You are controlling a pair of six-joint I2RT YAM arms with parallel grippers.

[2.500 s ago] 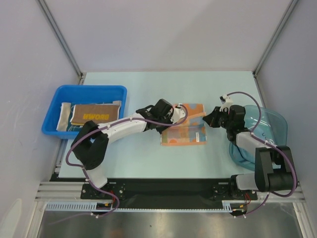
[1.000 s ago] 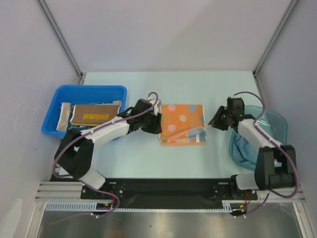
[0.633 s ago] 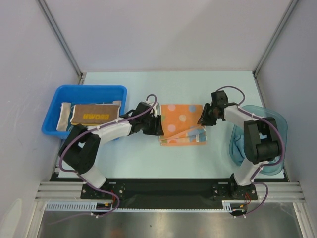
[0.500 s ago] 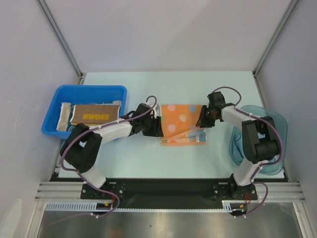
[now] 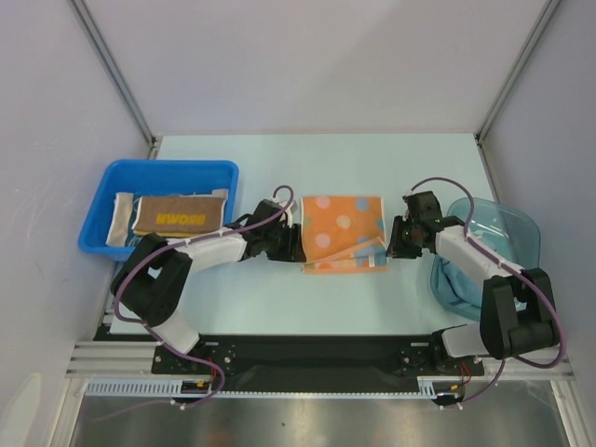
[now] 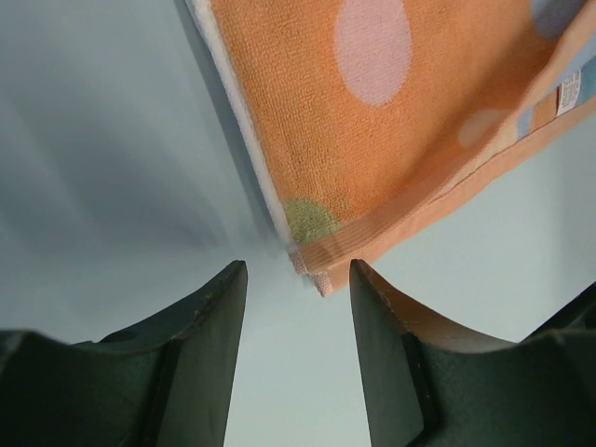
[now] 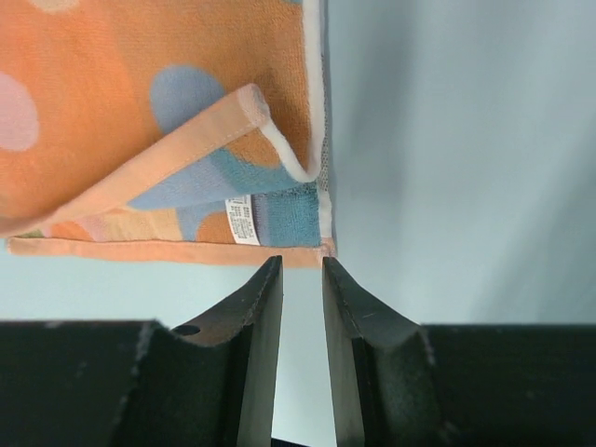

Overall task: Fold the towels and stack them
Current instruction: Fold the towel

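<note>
**Orange towel** (image 5: 343, 228) with pale dots, folded to a rough square. It lies flat at the middle of the pale table (image 5: 279, 158), between the two grippers. Its near edge is uneven: an upper flap sits askew and bares a blue-and-orange layer with a small white label (image 7: 240, 222) near the right corner.

**Left gripper** (image 5: 292, 244), low over the table just beside the towel's left edge, aimed at the near-left corner. In the left wrist view its fingers (image 6: 200, 354) are spread apart. The corner lies just ahead of the gap, with nothing between them.

**Right gripper** (image 5: 399, 244), just beside the towel's near-right corner. In the right wrist view its fingers (image 7: 253, 354) stand nearly together with a narrow slit between. The towel's hem lies just beyond the tips, and nothing is pinched.

**Blue bin** (image 5: 93, 240), at the left of the table, well apart from the orange towel. It holds a folded brown towel (image 5: 177, 216) with yellow lettering, and a pale towel (image 5: 119, 219) shows at its left side.

**Translucent blue bowl** (image 5: 521, 228), at the right edge, partly under the right arm, with a blue cloth (image 5: 454, 279) inside.
</note>
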